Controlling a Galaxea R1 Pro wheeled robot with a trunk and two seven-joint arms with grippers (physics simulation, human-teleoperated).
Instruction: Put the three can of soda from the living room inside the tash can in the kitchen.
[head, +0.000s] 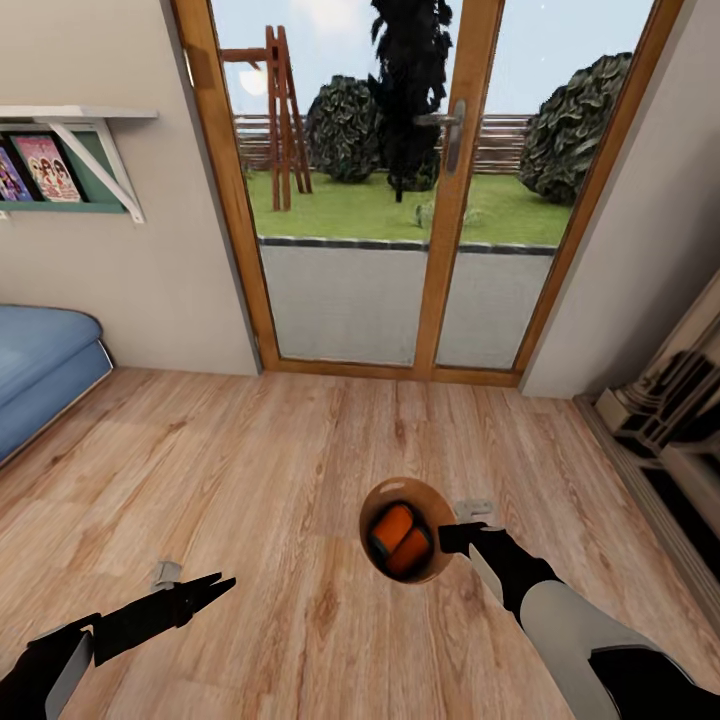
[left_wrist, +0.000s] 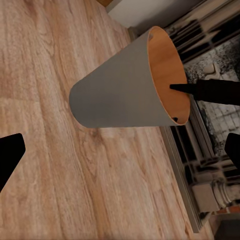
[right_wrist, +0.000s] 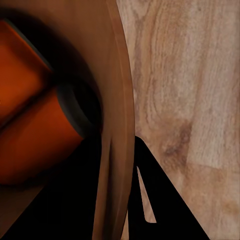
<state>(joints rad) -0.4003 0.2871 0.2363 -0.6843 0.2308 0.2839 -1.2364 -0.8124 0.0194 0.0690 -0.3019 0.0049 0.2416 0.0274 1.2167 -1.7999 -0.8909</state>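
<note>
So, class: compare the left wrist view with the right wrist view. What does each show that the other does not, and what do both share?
Left wrist view alone: the bucket's grey outside wall and a pale carved ledge along the floor's edge.

Right wrist view alone: two orange cans lying inside the bucket.

Both: the bucket's orange-brown inside, the brown plank floor, and the right end effector shut on the bucket's rim, one finger inside and one outside.
</note>
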